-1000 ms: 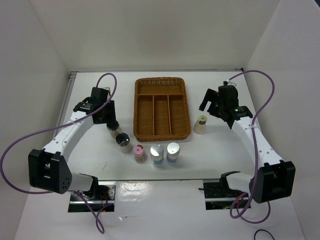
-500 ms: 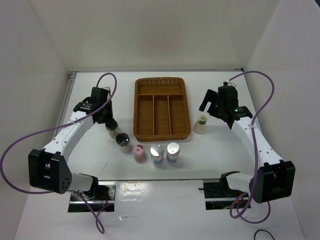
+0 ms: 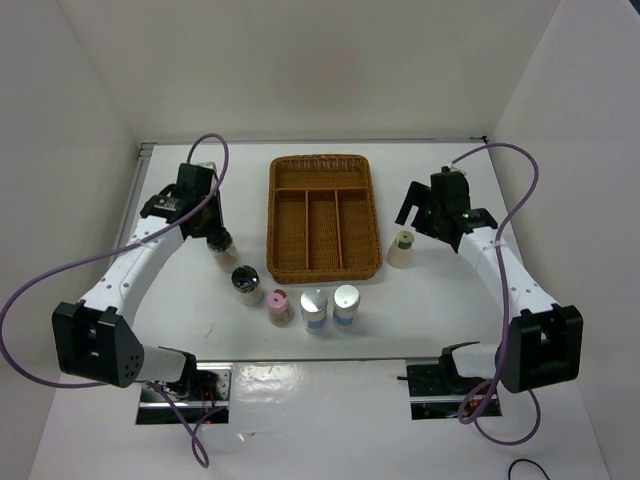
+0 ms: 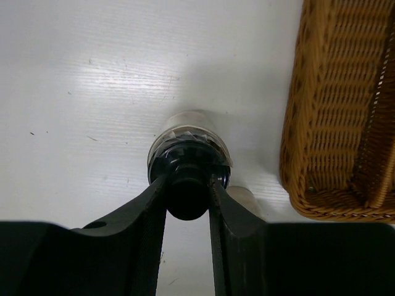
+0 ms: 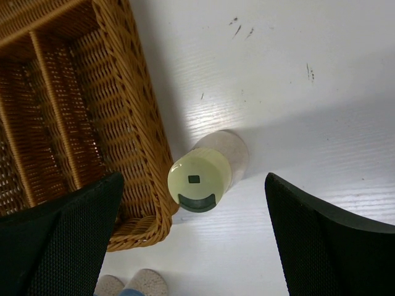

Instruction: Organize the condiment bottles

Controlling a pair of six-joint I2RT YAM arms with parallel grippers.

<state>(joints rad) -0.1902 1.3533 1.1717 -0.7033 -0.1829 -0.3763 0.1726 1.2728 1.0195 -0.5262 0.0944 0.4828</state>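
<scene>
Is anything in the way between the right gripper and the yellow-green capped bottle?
Nothing visible does: the right gripper is open and the yellow-green capped bottle shows unblocked between its fingers. The wicker tray stands close beside it.

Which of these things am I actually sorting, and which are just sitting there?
Job:
- black-capped shaker, held by the left gripper
- second black-capped shaker
- pink-capped shaker
- silver-topped shaker beside the pink one
- other silver-topped shaker
- yellow-green-capped shaker
- wicker tray, where the shakers go

Just there:
- purple cables
</scene>
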